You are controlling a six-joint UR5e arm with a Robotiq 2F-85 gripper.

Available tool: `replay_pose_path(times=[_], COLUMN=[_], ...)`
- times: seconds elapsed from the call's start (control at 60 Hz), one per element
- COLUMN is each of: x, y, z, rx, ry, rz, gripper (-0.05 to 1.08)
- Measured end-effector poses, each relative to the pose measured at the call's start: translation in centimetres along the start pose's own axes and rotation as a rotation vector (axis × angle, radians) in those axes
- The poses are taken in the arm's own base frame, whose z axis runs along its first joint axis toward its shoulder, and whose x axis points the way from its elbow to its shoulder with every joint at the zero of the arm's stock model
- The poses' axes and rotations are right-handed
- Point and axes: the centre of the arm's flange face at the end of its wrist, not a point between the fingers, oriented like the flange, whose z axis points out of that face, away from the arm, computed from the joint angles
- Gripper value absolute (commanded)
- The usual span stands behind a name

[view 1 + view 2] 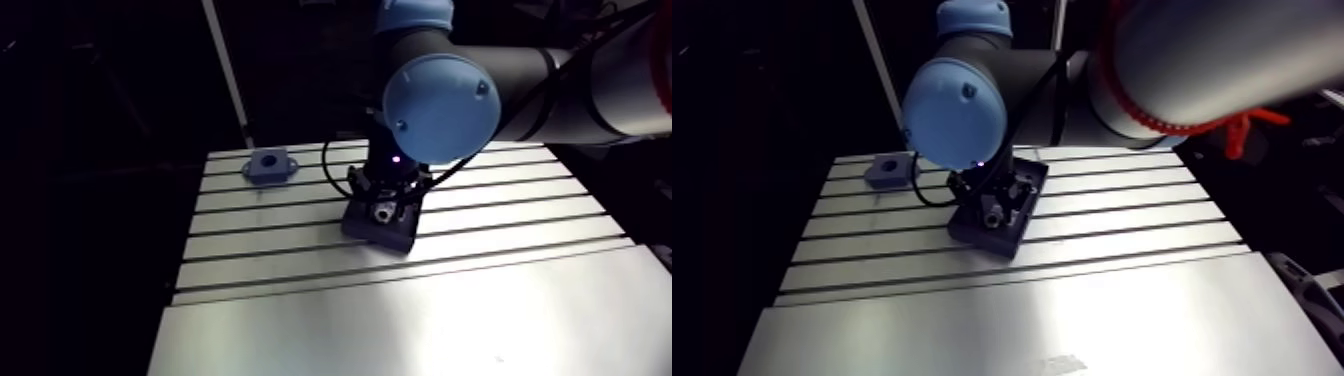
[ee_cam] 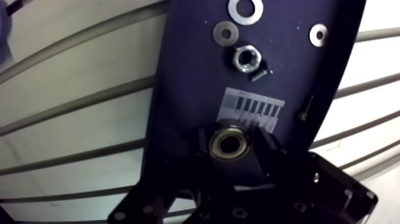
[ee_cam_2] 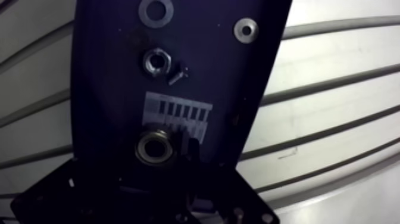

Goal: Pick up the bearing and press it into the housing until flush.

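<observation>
The bearing (image 2: 230, 145), a small metal ring with a brassy inner race, sits on the dark parts tray (image 2: 184, 89) just below a white barcode label (image 2: 253, 107). My gripper (image 2: 233, 150) is low over the tray, and its dark fingers (image 2: 266, 156) stand open around the bearing. The housing (image 1: 270, 165), a blue-grey block with a round bore on top, stands apart at the table's far left corner, well to the left of the gripper (image 1: 385, 212).
Ahead of the gripper, the tray also holds two washers (image 2: 245, 9), a smaller washer (image 2: 318, 34), a hex nut (image 2: 246, 58) and small screws (image 2: 305, 107). The tray lies across the slotted aluminium table (image 1: 500, 215), with smooth plate (image 1: 420, 320) toward the front.
</observation>
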Motion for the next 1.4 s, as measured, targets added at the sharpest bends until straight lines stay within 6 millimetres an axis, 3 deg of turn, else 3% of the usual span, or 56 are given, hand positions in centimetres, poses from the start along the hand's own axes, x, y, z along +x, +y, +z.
replay_pose_path(times=[1.0, 1.167, 1.4], x=[0.0, 0.1, 0.2], y=[0.0, 0.1, -0.1], z=[-0.6, -1.8, -4.9], rx=[0.002, 0.003, 0.001], ry=[0.011, 0.030, 0.047], rz=[0.001, 0.001, -0.013], gripper=[0.61, 0.61, 0.63])
